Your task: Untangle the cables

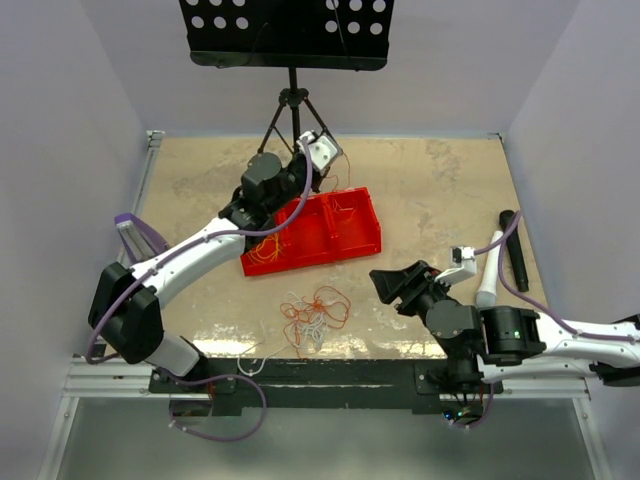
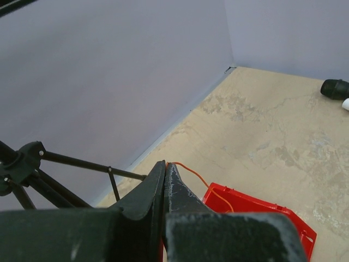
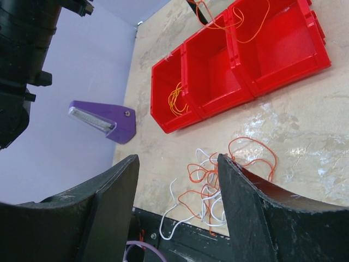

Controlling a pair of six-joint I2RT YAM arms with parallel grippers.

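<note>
A loose clump of orange and white cables (image 1: pixel 315 312) (image 3: pixel 210 185) lies on the table in front of the red three-compartment tray (image 1: pixel 262 262) (image 3: pixel 283 65). My left gripper (image 1: pixel 328 172) (image 2: pixel 166 164) hangs raised over the tray's far side. It is shut on one orange cable (image 2: pixel 199 180), which droops down into the tray. A yellow cable (image 3: pixel 175 98) lies coiled in the tray's left compartment. An orange cable (image 3: pixel 240 22) loops in the right one. My right gripper (image 1: pixel 390 285) (image 3: pixel 177 164) stands open to the right of the clump, with nothing between its fingers.
A black tripod stand (image 1: pixel 290 100) rises behind the tray, close to my left wrist. A purple wedge (image 1: pixel 135 235) (image 3: pixel 106 117) sits at the left wall. A black cylinder (image 1: pixel 515 250) and a white one (image 1: pixel 488 285) lie at the right. Walls enclose three sides.
</note>
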